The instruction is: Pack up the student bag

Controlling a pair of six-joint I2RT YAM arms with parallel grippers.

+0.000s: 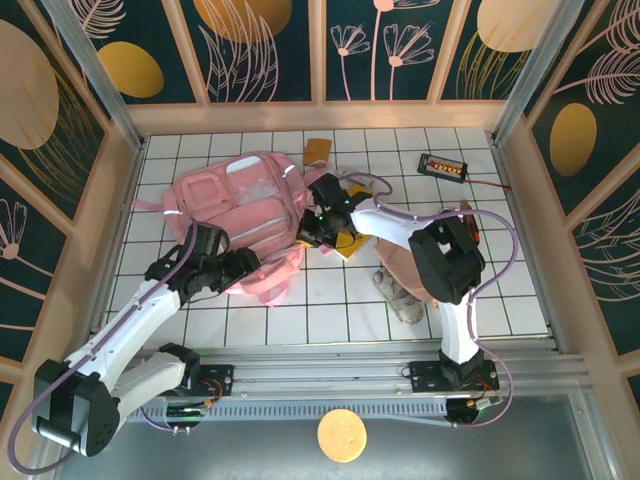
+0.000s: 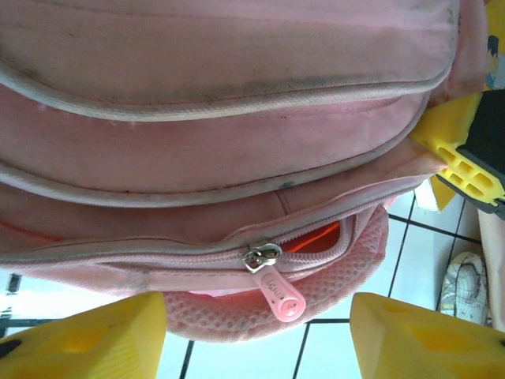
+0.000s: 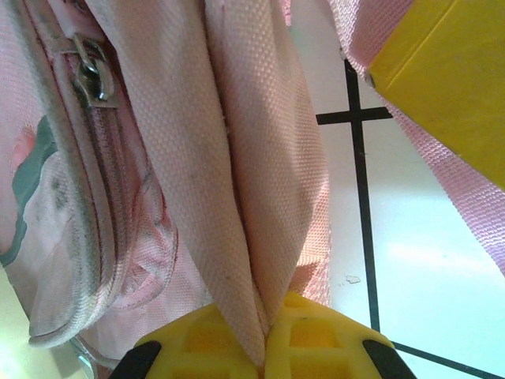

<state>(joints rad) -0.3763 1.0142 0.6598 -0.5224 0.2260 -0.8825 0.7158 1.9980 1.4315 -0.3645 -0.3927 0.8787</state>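
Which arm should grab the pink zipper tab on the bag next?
Left. The left claw, open, frames the zipper tab; the right claw is shut, pinching the student bag fabric.

Ahead of the left claw [image 2: 256, 347] the student bag [image 2: 221, 158] walls off everything. Its pink zip pull [image 2: 274, 294] sits in the gap between the spread fingers, with bare worktop [image 2: 237, 359] just beneath. The right claw [image 3: 264, 339] is pinched on a fold of the bag, leaving no room between. To its right the worktop lies open, while a pink strap [image 3: 442, 158] and a yellow slab [image 3: 450, 79] block the upper right.
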